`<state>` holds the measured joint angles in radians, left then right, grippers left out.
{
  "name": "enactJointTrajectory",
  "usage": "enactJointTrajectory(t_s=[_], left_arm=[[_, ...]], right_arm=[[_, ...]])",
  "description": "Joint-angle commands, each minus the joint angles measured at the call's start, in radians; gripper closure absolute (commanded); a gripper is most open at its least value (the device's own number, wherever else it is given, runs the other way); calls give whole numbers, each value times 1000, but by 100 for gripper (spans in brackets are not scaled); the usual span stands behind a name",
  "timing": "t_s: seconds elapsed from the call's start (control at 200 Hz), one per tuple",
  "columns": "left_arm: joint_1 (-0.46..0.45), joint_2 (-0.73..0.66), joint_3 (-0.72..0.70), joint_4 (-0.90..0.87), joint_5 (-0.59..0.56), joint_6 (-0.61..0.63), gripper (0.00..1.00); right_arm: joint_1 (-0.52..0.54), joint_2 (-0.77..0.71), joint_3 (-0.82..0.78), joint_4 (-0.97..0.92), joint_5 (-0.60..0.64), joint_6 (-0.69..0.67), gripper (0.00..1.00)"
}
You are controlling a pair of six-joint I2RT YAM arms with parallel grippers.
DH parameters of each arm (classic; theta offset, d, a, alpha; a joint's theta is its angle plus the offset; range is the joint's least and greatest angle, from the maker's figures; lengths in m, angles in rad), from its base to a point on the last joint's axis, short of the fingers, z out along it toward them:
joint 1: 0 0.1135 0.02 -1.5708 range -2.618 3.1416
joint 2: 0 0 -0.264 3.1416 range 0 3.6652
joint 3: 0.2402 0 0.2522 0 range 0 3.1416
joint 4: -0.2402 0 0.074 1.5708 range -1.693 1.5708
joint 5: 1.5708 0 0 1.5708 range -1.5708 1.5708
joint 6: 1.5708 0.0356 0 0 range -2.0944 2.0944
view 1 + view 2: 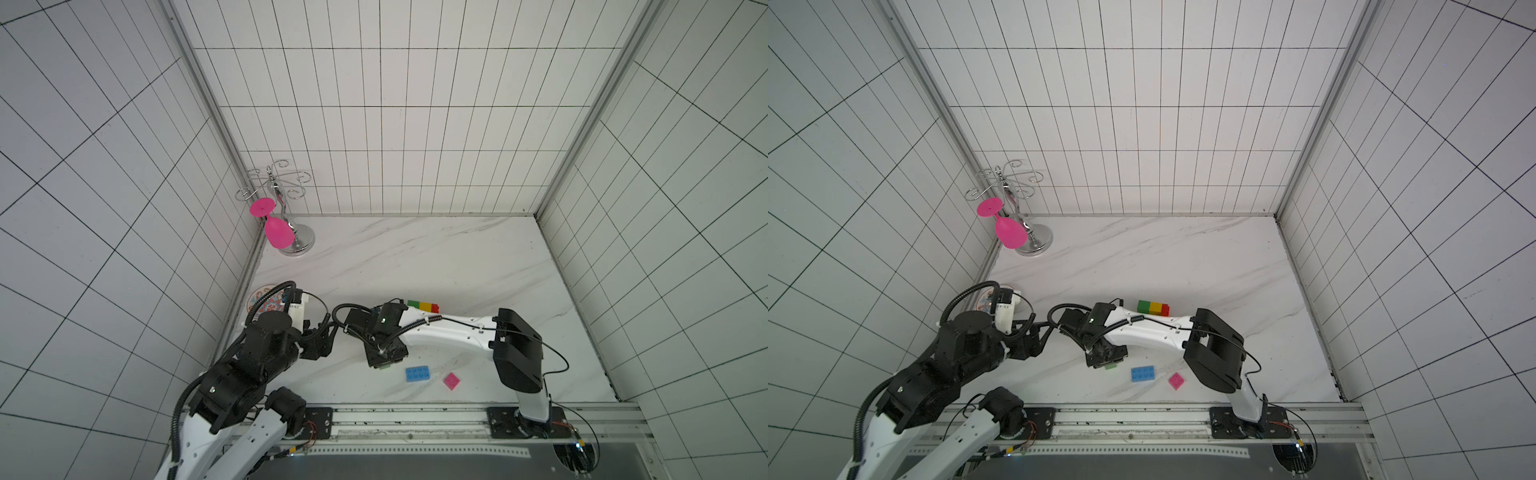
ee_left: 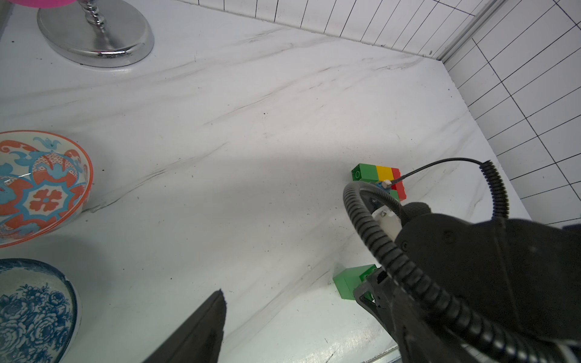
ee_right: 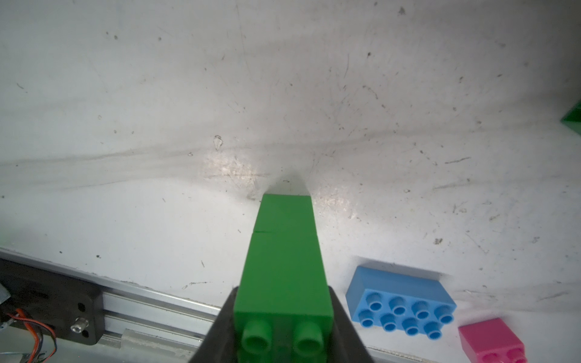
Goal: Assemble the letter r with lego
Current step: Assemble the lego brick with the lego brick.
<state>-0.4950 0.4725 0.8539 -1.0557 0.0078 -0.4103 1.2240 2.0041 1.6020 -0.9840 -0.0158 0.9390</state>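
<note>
Lego for the letter r, shown part-built. Your right fingers (image 3: pixel 345 333) are closed on a green pair (image 3: pixel 283 257), two green cubes pressed together. They grip it at the studded end, and its far end hangs low over the tabletop (image 1: pixel 457 257); whether it touches cannot be told.

In both top views a joined row (image 1: pixel 423 306) of green, yellow and red lies on the tabletop at 1 o'clock from that grip, apart from it. The left wrist view shows more red and green joined at the row's red end, partly hidden by a cable.

A blue brick (image 1: pixel 417 374) lies loose, studs up, at 4 o'clock from the grip. A pink brick (image 1: pixel 451 381) lies near it at 3 o'clock.

Your left fingers (image 2: pixel 201 330) stand wide apart and hold nothing, at about 9 o'clock from the right fingers.

Judged progress: two sub-assemblies exist but are not yet joined, so the task is near its middle. Left for you: carry the green pair to the row, press it home, then decide whether blue and pink belong.
</note>
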Motion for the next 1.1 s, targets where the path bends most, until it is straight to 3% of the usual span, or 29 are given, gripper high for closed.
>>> enactJointTrajectory(t_s=[0.0,0.165,0.545,0.6,0.795,0.93,1.094], left_arm=[[-1,3,-2,6,-5,6,17],[-2,7,-3,4,-6,6,17],[-1,17,-4,7,-9,2,17],[-2,17,-3,5,-10,2,17],[-2,17,-4,5,-13,1,17],[-1,20,-2,5,-14,1,17],[-1,18,-2,5,-18,-1,17]], right_arm=[[-2,125,-67,-20,-7,20,100],[0,184,-83,-35,-18,-1,100],[0,172,-30,-90,16,-39,100],[2,175,-29,-87,13,-41,93],[5,104,-24,-58,13,-63,48],[3,43,-3,-47,11,-75,35],[3,-26,18,-40,10,-74,31]])
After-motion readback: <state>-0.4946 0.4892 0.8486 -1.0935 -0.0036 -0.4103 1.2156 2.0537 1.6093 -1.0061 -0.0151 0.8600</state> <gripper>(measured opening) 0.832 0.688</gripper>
